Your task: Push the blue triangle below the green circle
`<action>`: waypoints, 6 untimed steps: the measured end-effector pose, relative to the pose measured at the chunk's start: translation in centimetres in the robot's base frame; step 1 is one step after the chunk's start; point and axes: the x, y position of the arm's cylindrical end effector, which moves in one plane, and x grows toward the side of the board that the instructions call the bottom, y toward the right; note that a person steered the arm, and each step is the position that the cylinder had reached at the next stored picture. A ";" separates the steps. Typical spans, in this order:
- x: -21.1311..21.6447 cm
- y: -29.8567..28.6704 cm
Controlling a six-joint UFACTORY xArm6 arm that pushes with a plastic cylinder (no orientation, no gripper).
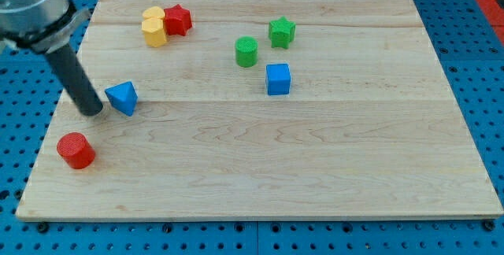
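The blue triangle [122, 97] lies on the wooden board [260, 168] at the view's left. The green circle [246, 52] stands toward the view's top, right of centre-left. My tip [94, 112] rests on the board just left of the blue triangle, close to it or touching it. The dark rod rises from there up to the view's top left corner.
A red cylinder [75, 150] sits below my tip near the left edge. A yellow block [154, 27] and a red star [178, 20] lie together at the top left. A green star [282, 31] and a blue cube [278, 79] lie near the green circle.
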 end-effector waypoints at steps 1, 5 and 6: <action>-2.8 7.6; -4.1 20.1; 6.5 16.1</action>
